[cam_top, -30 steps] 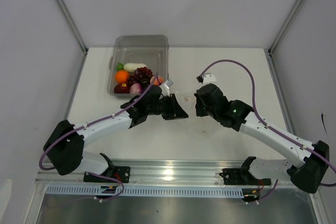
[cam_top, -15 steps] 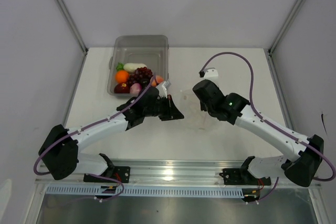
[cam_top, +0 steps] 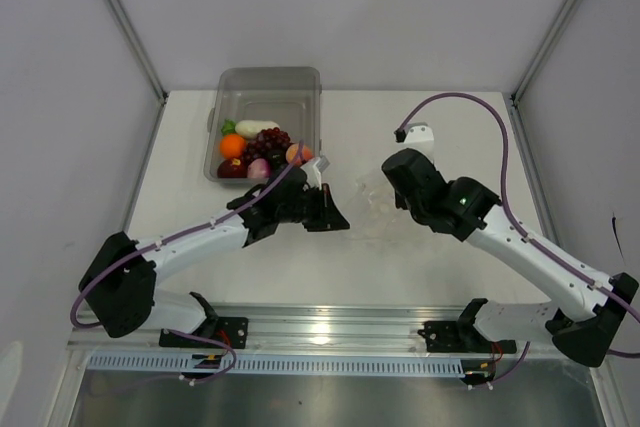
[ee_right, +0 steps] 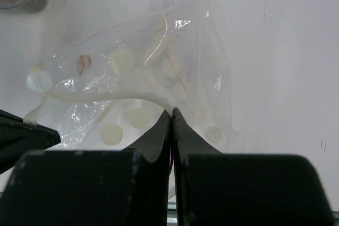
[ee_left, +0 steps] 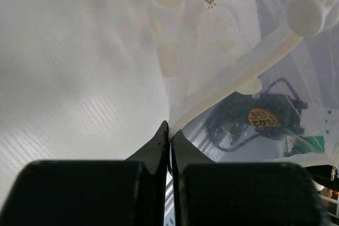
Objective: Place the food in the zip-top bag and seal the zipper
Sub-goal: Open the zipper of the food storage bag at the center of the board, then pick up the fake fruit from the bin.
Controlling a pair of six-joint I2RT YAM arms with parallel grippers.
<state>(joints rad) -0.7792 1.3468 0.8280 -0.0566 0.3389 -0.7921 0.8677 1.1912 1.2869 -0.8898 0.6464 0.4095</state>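
The zip-top bag hangs above the white table between my two grippers. My left gripper is shut on the bag's edge, where the whitish zipper strip starts. My right gripper is shut on the same strip farther along, and the zipper curves from it toward the left finger. No toy shows inside the bag. The food sits in the clear bin: an orange, a grape bunch, a white oblong piece, a peach and a pink bulb.
The rigid bin stands at the back left of the table, just behind my left wrist. Its corner shows at the top left of the right wrist view. The right arm's purple cable loops above the table's right half. Grey walls close in both sides.
My left gripper has shut on the bag's edge. The right gripper has moved right and slightly back, still shut on the bag, widening the span of plastic between the two grippers.
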